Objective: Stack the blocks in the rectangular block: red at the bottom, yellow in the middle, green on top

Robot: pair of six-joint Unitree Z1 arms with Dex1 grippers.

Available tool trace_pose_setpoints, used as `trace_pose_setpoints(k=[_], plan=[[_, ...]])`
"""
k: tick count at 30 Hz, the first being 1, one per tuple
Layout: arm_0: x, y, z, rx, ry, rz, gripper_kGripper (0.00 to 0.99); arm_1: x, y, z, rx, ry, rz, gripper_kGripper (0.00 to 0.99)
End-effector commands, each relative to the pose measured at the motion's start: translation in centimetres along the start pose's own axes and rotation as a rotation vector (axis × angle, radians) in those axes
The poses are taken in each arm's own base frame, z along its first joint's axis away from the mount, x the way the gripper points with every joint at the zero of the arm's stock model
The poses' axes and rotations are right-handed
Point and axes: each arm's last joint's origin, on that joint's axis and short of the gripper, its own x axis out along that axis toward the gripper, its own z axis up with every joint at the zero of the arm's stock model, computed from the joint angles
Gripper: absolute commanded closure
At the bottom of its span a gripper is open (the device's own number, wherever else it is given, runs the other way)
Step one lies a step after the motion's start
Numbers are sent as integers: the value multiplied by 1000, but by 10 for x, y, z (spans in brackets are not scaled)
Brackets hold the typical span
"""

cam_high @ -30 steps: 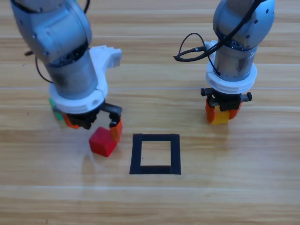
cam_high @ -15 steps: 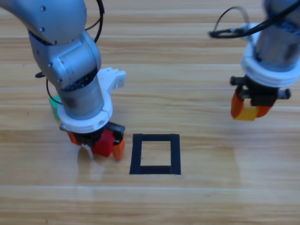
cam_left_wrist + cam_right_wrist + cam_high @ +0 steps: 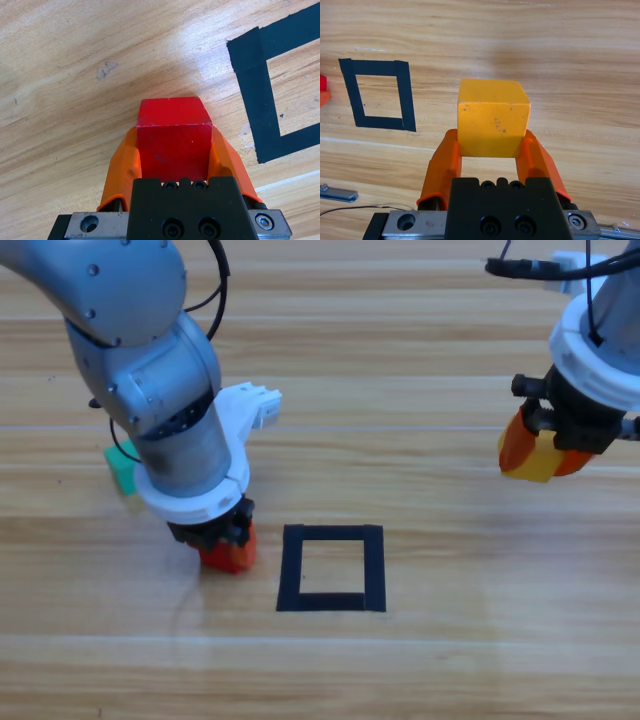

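My left gripper (image 3: 226, 550) is shut on the red cube (image 3: 173, 136), just left of the black tape rectangle (image 3: 332, 568); in the high view only a corner of the red cube (image 3: 232, 558) shows under the wrist. The tape rectangle (image 3: 262, 90) lies to the right in the left wrist view. My right gripper (image 3: 542, 452) is shut on the yellow cube (image 3: 492, 118) and holds it above the table at the right, far from the rectangle (image 3: 379, 94). The yellow cube (image 3: 535, 458) peeks out between the orange jaws. The green cube (image 3: 121, 469) sits on the table at the left, partly hidden behind the left arm.
Bare wooden table surrounds the rectangle. A thin metal piece with a wire (image 3: 337, 194) lies at the lower left of the right wrist view.
The left gripper came down over the red cube and closed on it. The right gripper moved right and lifted away, carrying the yellow cube.
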Motion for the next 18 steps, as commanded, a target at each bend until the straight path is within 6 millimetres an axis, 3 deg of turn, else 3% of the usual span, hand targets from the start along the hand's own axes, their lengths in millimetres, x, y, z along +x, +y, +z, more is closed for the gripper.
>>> trace_pose_setpoints(k=[1,8,14,18], plan=[[3,0,-10,19,22,7,962,21,13,0,-29,48,17,840],[-14,-2,-5,-169,-10,-4,982,24,16,0,-59,52,20,840],[-23,-47,7,-269,8,-9,982,24,18,0,-75,51,21,840],[-19,-84,19,-309,34,5,982,25,20,2,-84,51,19,840]])
